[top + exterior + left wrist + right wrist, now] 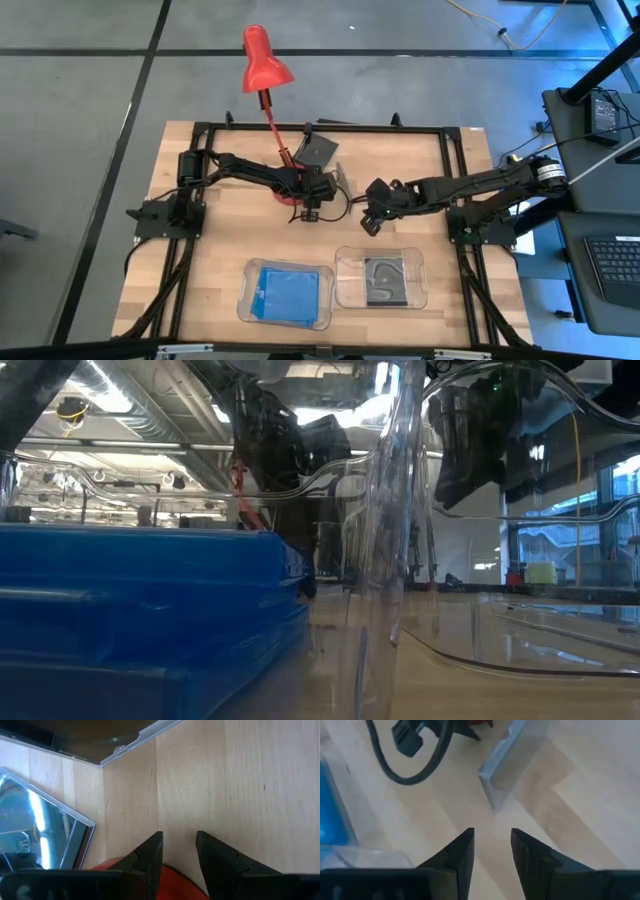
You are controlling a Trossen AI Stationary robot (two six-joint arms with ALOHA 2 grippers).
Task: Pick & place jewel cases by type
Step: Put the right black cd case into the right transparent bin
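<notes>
A: Blue jewel cases (140,615), stacked, fill the near left of the low view; from above they lie in the left clear tray (243,300) at the front of the worktop (220,240). Beside it, the right clear tray (415,262) holds a dark grey jewel case (385,280).

B: And the remaining cases?

A: One dark jewel case (318,150) lies at the back of the worktop, just beyond the red desk lamp (266,62) and its stem. A clear-edged case (45,840) stands on edge near the left end effector in the left wrist view, with the corner of the dark one (100,740) farther off. In the right wrist view, another pale translucent case (507,762) stands ahead of the right end effector (whether it is the same clear case cannot be told).

B: State of the left end effector?

A: Left end effector (178,851) hangs over the bare wood at centre-back, beside the lamp's red base (165,882). Its fingers (150,852) stand a narrow gap apart, holding nothing.

B: And the right?

A: Right end effector (491,849) is near the middle of the worktop, right of the lamp base, above the wood and behind the trays. Its fingers (462,850) are likewise narrowly parted and empty. A black cable (415,760) loops across the wood ahead of it.

B: Are the two arms touching?

A: No; seen from above, the left end effector (310,208) and the right end effector (371,222) are near but apart.
</notes>
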